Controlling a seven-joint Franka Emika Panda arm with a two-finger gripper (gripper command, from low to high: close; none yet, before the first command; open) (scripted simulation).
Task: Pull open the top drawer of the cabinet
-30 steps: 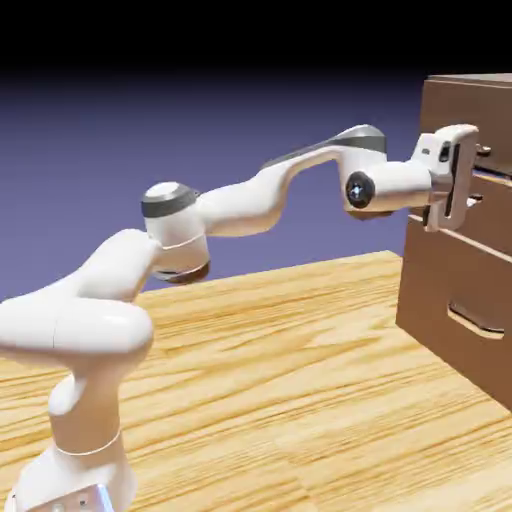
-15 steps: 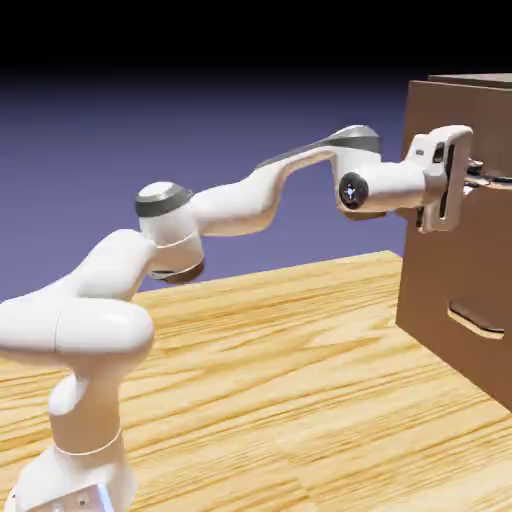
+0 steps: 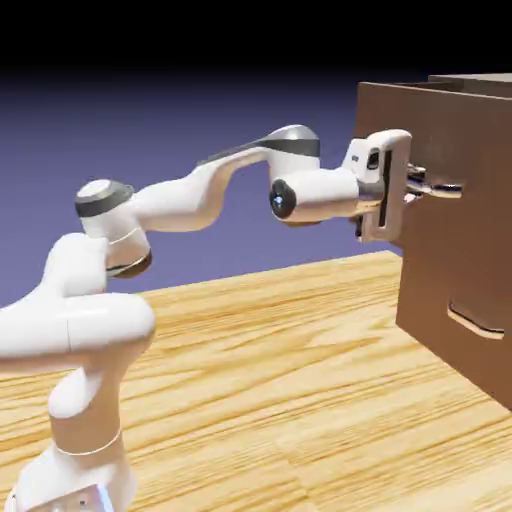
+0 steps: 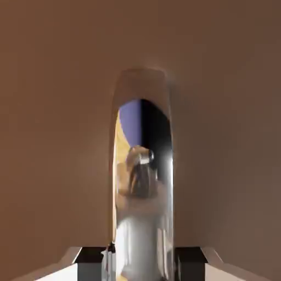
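Top drawer (image 3: 465, 135): upper part of the cabinet (image 3: 475, 77), its front standing out from the cabinet body toward the exterior view's left, with a dark gap showing behind its upper edge. Judged partly open; whether far enough, cannot say from here.

Handle (image 3: 446, 190): on the outer face of that drawer, on the robot's side of the cabinet. Long axis horizontal, running across the cabinet's front. In the hand view it runs upward from the bottom edge, between the fingertips.

Fingers: closed on the handle, one to each side of the bar, at the end nearer the bottom of the hand view. The drawer front lies directly ahead of them.

Gripper (image 3: 411, 186): just outside the cabinet's drawer front. Only one arm (image 3: 205, 205) present, reaching in from the exterior view's left; no choice of hand arises.

Key relation, my judgement: the bar lies crosswise to the pull. Any further travel should go straight out from the cabinet's front, back toward the robot's base, level. Sideways drift could slide the fingers along the bar.
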